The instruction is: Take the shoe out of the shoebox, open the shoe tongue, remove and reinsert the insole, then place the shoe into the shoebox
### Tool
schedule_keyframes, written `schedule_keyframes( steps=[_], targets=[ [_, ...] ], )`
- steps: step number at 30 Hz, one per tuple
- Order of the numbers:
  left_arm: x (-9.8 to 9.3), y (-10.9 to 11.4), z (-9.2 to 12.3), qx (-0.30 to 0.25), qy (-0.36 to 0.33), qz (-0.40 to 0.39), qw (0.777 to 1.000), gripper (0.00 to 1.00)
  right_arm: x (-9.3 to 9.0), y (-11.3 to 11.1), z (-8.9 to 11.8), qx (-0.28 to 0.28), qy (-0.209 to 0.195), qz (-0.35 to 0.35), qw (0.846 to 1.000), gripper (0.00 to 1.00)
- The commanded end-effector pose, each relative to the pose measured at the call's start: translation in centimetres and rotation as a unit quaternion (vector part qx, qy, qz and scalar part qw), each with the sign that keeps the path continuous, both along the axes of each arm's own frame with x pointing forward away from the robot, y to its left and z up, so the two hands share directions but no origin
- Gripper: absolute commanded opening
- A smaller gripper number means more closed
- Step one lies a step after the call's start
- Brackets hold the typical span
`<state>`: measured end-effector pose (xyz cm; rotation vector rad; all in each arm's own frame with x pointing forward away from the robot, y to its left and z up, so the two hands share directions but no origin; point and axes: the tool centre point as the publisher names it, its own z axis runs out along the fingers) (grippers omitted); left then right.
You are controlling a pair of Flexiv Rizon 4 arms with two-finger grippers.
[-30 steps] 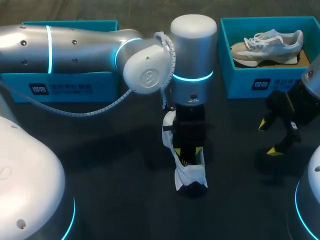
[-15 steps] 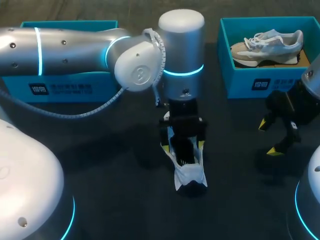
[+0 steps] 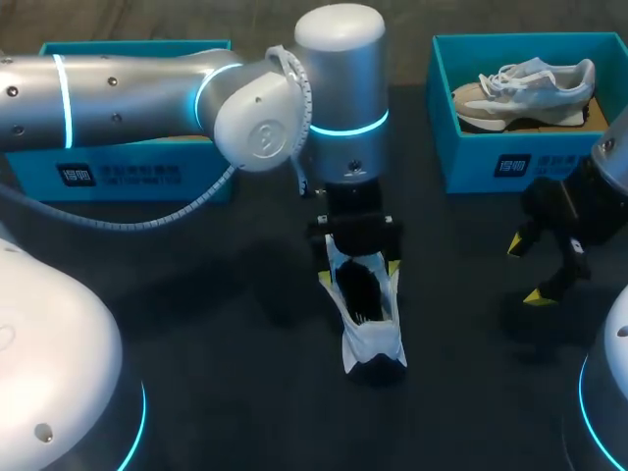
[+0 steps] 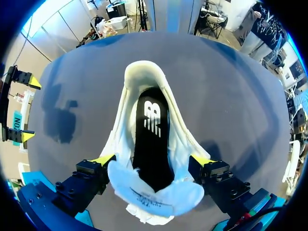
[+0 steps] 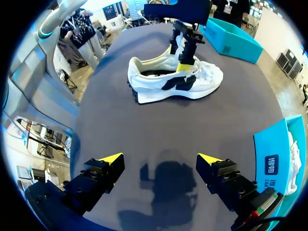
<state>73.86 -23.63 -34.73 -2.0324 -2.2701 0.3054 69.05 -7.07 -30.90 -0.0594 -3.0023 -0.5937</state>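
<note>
Left hand (image 4: 153, 160) spread, straddling the white shoe (image 4: 144, 79) upright on the bench (image 4: 231, 96). Black insole (image 4: 151, 139) inside, white logo. Right hand (image 5: 159, 161) spread above the bench. Teal shoebox (image 3: 471, 157) has a printed label.

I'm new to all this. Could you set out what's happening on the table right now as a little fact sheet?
shoe: white, lying on the table, out of its box
tongue: folded open, towards the left gripper
insole: black, lying inside the shoe
left gripper: open, one finger on each side of the shoe
right gripper: open, holding nothing, off to the shoe's side
shoebox: teal, far right, with a second shoe inside
teal box: far left, partly behind the left arm
</note>
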Motion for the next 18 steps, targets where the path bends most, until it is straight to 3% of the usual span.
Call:
schedule_keyframes(
  steps=[1,11,18],
  targets=[
    [0.2,0.8,0.6,0.001,-0.008,0.000,1.000,1.00,-0.1,0.0,0.0,-0.001,-0.001,-0.001,1.000,1.00],
    [2.3,2.0,2.6,-0.009,-0.038,0.029,0.999,1.00,-0.1,0.0,0.0,-0.001,-0.001,-0.001,1.000,1.00],
    [4.2,2.9,5.5,-0.023,-0.060,0.047,0.997,1.00,-0.1,0.0,0.0,-0.001,-0.001,-0.001,1.000,1.00]
  ],
)
